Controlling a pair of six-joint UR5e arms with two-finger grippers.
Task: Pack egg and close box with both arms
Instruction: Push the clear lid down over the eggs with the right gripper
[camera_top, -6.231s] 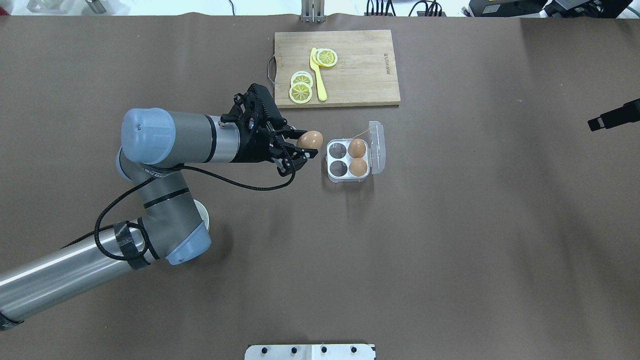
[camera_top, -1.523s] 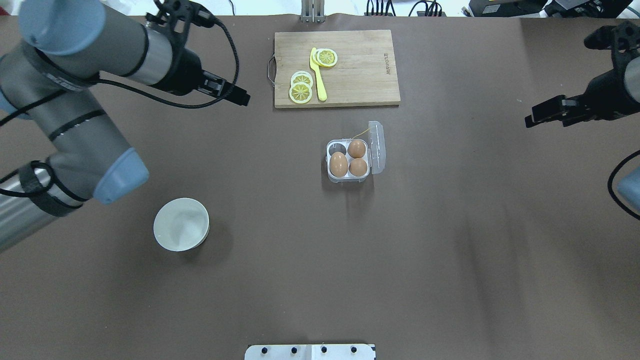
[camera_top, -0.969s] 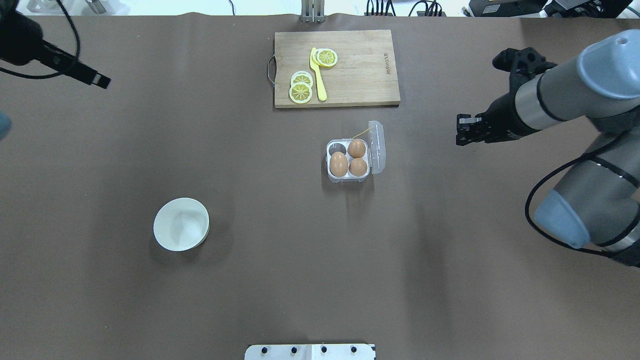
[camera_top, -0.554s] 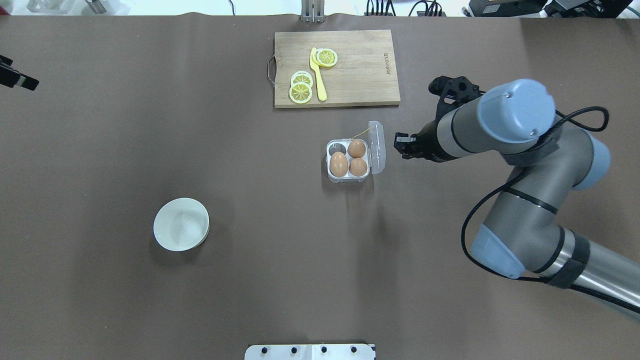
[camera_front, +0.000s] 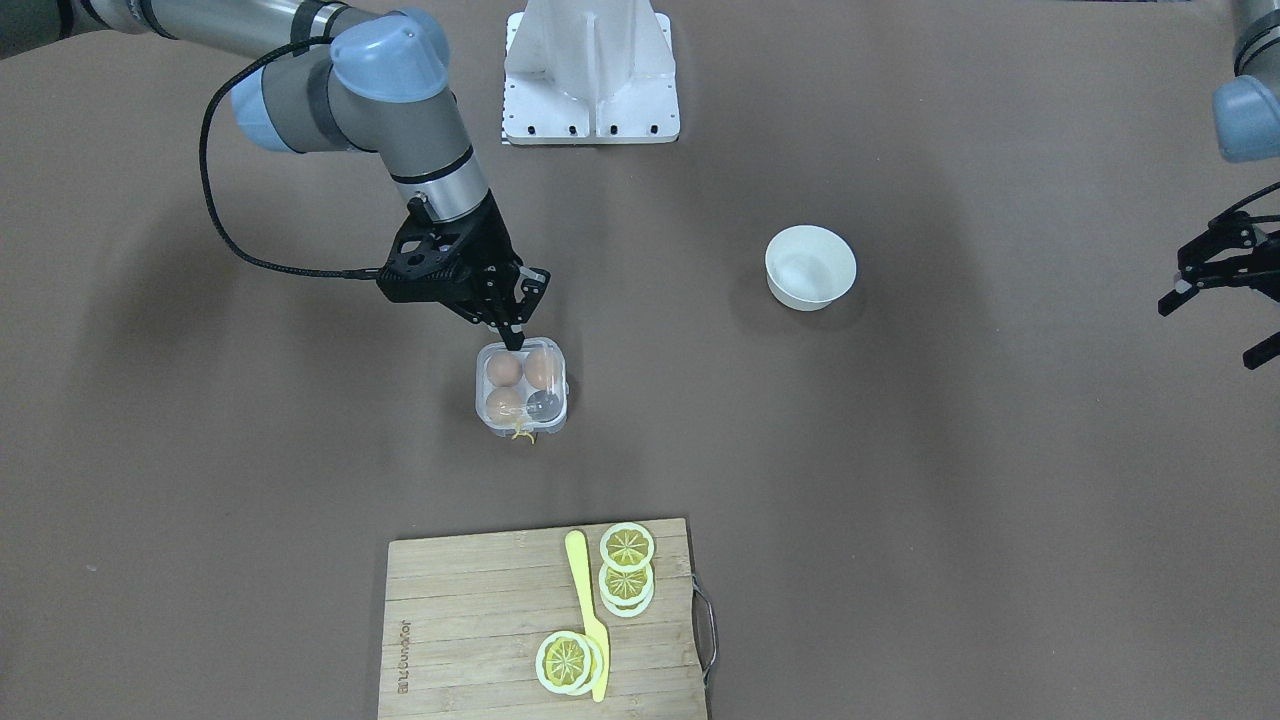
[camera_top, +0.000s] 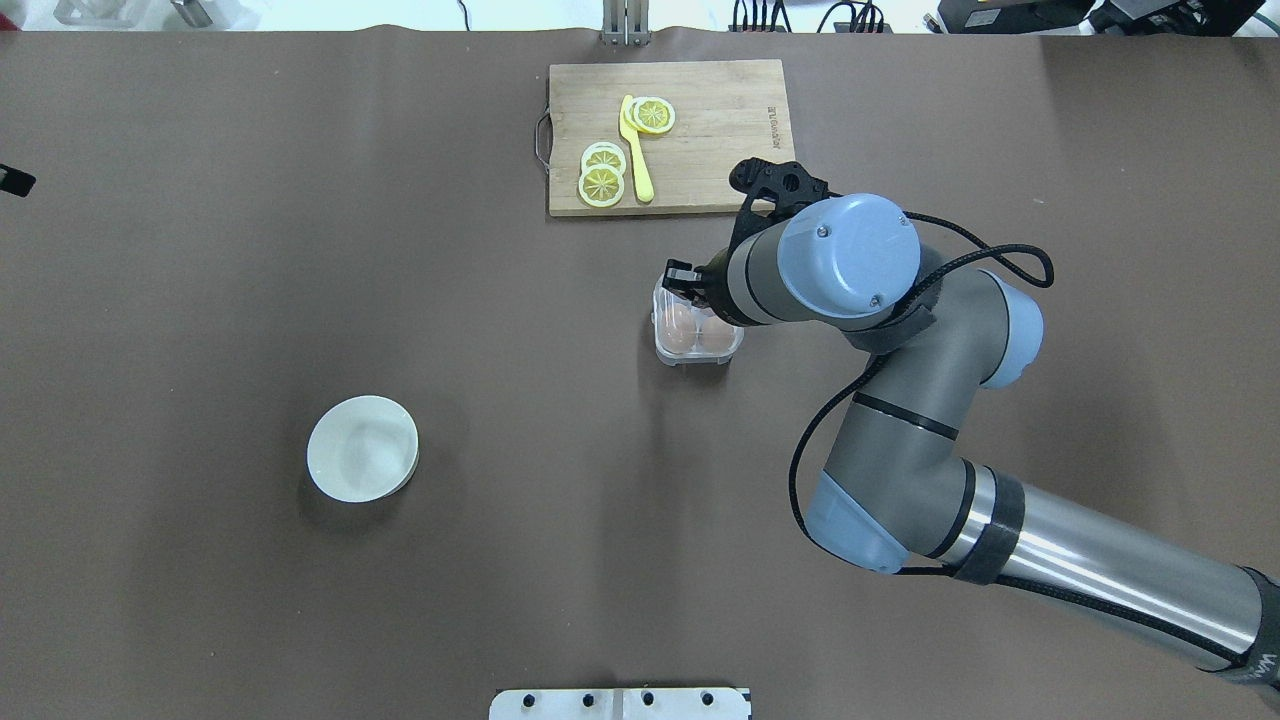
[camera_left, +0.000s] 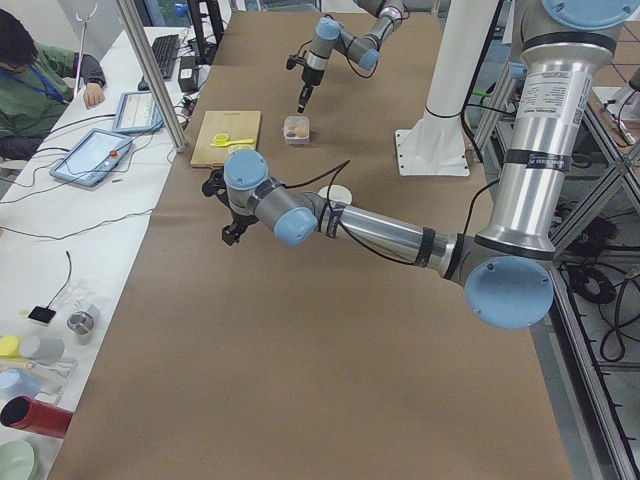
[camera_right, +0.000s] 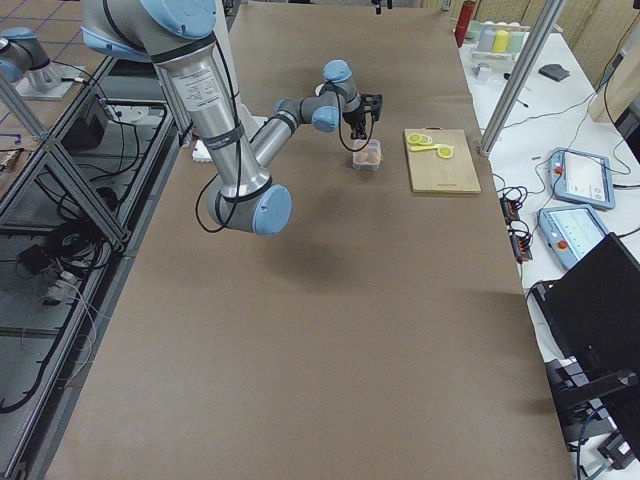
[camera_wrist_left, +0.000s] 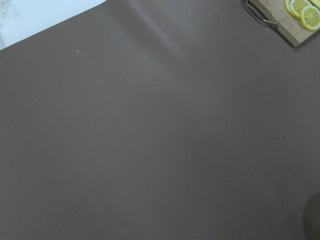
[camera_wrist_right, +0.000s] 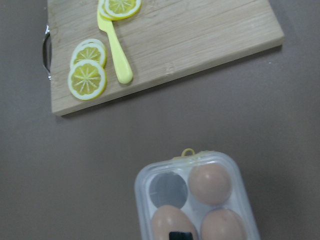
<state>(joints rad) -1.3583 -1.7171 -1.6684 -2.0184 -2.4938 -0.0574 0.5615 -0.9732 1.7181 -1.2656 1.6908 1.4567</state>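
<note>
The box (camera_front: 522, 392) stands mid-table with its clear lid down over the tray; it also shows in the overhead view (camera_top: 698, 340) and the right wrist view (camera_wrist_right: 197, 200). Three eggs lie under the lid, among them the egg (camera_front: 541, 368) in the cell nearest me on my left (camera_wrist_right: 172, 225). One cell (camera_wrist_right: 169, 189) is empty. My right gripper (camera_front: 512, 335) is shut and hangs just above the lid's left half (camera_top: 683, 278); whether it touches I cannot tell. My left gripper (camera_front: 1212, 330) is open and empty, far out on the left, with much table still beyond it.
A white bowl (camera_top: 362, 462) stands on my near left. A wooden cutting board (camera_top: 720, 140) with lemon slices (camera_top: 602, 175) and a yellow knife (camera_top: 636, 150) lies beyond the box. The robot's base plate (camera_front: 590, 70) is at the near edge.
The right arm has swung left from beside the box to over it, and the lid, which stood open on the right, now lies shut. The left gripper has drawn further left.
</note>
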